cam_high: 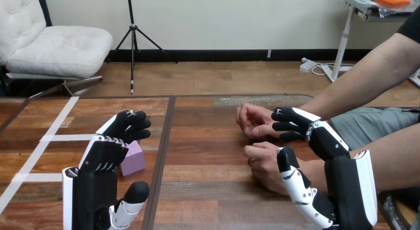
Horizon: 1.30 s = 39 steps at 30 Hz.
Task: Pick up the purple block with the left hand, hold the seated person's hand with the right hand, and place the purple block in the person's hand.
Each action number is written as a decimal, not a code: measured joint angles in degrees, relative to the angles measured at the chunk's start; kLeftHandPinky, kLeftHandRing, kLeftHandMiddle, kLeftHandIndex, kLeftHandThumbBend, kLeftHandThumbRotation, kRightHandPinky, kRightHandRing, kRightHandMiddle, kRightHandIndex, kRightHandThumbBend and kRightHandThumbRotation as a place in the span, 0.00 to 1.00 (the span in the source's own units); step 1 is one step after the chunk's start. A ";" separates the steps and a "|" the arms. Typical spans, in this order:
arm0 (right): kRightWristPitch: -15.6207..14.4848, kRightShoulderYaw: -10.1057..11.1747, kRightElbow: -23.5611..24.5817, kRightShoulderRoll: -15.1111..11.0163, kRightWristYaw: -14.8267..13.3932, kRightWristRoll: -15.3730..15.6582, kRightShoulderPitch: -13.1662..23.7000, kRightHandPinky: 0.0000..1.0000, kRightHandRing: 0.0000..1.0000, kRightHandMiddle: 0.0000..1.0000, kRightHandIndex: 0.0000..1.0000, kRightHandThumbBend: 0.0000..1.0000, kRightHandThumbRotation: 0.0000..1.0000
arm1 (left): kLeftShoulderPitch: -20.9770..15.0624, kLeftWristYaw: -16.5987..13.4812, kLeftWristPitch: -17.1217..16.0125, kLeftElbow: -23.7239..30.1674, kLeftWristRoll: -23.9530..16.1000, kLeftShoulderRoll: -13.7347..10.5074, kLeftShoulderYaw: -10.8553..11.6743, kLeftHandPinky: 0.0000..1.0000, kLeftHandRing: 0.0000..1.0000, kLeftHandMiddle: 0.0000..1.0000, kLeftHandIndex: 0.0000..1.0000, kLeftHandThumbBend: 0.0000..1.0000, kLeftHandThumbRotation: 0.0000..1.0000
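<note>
The purple block (133, 159) lies on the wooden table (208, 141), left of the dark seam. My left hand (101, 158) is held in the air, nearer me than the block, with the fingers (130, 126) partly open. The thumb (132, 194) sits nearer me, apart from the block, which rests on the table. The person's two hands lie right of centre, the far one (251, 121) beyond the near one (262, 163). My right hand (324, 141) is over the near hand's wrist. Its fingers (289, 125) and thumb are partly open in the air, touching neither of the person's hands.
White tape lines (54, 138) cross the table's left part. The person's forearms (369, 79) come in from the right edge. A dark seam (162, 155) runs down the table just right of the block.
</note>
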<state>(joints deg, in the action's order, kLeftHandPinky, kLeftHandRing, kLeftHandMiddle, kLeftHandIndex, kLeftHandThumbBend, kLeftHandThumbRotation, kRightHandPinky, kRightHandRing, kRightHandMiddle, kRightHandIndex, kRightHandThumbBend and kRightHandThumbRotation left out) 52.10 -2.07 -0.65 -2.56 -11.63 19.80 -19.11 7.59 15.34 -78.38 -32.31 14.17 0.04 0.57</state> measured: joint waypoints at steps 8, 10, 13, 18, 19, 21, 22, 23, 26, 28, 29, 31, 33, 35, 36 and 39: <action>0.00 -0.01 0.00 0.00 -0.04 0.07 0.00 0.60 0.68 0.73 0.73 0.30 0.52 | 0.00 0.04 0.00 0.00 0.05 0.00 -0.10 0.69 0.74 0.77 0.78 0.75 0.64; 0.00 -0.01 0.00 0.00 -0.04 0.07 0.00 0.60 0.68 0.73 0.73 0.31 0.52 | 0.00 0.05 0.00 0.00 0.05 -0.01 -0.11 0.69 0.74 0.78 0.78 0.75 0.64; 0.00 -0.01 0.00 0.00 -0.04 0.07 0.00 0.60 0.68 0.73 0.73 0.31 0.52 | 0.00 0.05 0.00 0.00 0.04 -0.01 -0.14 0.69 0.74 0.78 0.78 0.75 0.64; 0.00 0.00 0.00 0.00 -0.08 0.17 0.00 0.60 0.68 0.73 0.73 0.31 0.53 | 0.00 0.05 0.00 0.00 0.01 -0.02 -0.14 0.69 0.74 0.78 0.78 0.75 0.64; 0.00 0.00 0.00 0.00 -0.10 0.21 0.00 0.60 0.68 0.73 0.73 0.31 0.53 | 0.00 0.04 0.00 0.00 -0.02 -0.02 -0.13 0.69 0.74 0.77 0.78 0.76 0.65; 0.00 0.02 0.00 -0.01 -0.13 0.32 0.00 0.60 0.68 0.73 0.73 0.31 0.53 | 0.00 -0.02 0.00 0.00 -0.16 0.00 -0.04 0.69 0.74 0.77 0.78 0.76 0.65; 0.00 0.02 0.00 -0.01 -0.14 0.36 0.00 0.60 0.68 0.73 0.73 0.31 0.53 | 0.00 -0.04 0.00 0.00 -0.24 0.00 0.01 0.69 0.74 0.77 0.77 0.76 0.65; 0.00 0.02 0.00 -0.01 -0.14 0.37 0.00 0.60 0.68 0.73 0.73 0.31 0.53 | 0.00 -0.06 0.00 0.00 -0.27 0.01 0.03 0.69 0.74 0.77 0.77 0.76 0.65; 0.01 0.02 0.00 -0.01 -0.14 0.35 0.00 0.60 0.68 0.73 0.73 0.31 0.53 | 0.00 -0.11 0.00 0.00 -0.27 0.00 0.03 0.69 0.74 0.77 0.77 0.77 0.65; 0.01 0.00 0.00 -0.02 -0.13 0.32 0.00 0.60 0.68 0.73 0.73 0.31 0.53 | 0.00 -0.17 0.01 0.00 -0.28 0.01 0.03 0.69 0.74 0.77 0.77 0.76 0.65; 0.01 -0.01 0.00 -0.02 -0.11 0.25 0.00 0.60 0.68 0.73 0.73 0.31 0.53 | 0.00 -0.18 0.01 0.00 -0.28 0.01 0.04 0.69 0.74 0.77 0.77 0.76 0.65; 0.01 -0.08 0.00 -0.03 -0.03 0.04 0.00 0.60 0.68 0.74 0.73 0.31 0.53 | 0.00 -0.19 0.01 0.00 -0.29 0.01 0.05 0.69 0.74 0.77 0.77 0.76 0.65; 0.01 -0.12 0.00 -0.03 -0.01 -0.12 0.00 0.60 0.68 0.74 0.73 0.31 0.53 | 0.00 -0.19 0.01 0.00 -0.28 0.01 0.04 0.69 0.74 0.77 0.77 0.76 0.65; 0.01 -0.16 0.00 -0.02 0.00 -0.25 0.00 0.60 0.68 0.73 0.73 0.31 0.53 | 0.00 -0.19 0.01 0.00 -0.26 0.00 0.03 0.69 0.74 0.77 0.77 0.76 0.65; 0.01 -0.16 0.00 -0.02 0.00 -0.33 0.00 0.59 0.68 0.73 0.73 0.31 0.53 | 0.00 -0.19 0.01 0.00 -0.26 0.00 0.02 0.69 0.74 0.77 0.78 0.75 0.65; 0.01 -0.16 0.00 -0.03 0.00 -0.55 0.00 0.59 0.68 0.73 0.73 0.31 0.53 | 0.00 -0.12 0.01 0.00 -0.10 -0.03 -0.11 0.69 0.74 0.78 0.78 0.75 0.64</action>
<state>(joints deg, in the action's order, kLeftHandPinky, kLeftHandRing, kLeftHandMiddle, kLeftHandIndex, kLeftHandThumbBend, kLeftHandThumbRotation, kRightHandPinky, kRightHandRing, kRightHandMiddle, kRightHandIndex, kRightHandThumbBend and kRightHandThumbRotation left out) 52.11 -2.23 -0.65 -2.58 -11.63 19.25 -19.11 7.59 15.22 -78.37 -32.31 14.07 0.02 0.46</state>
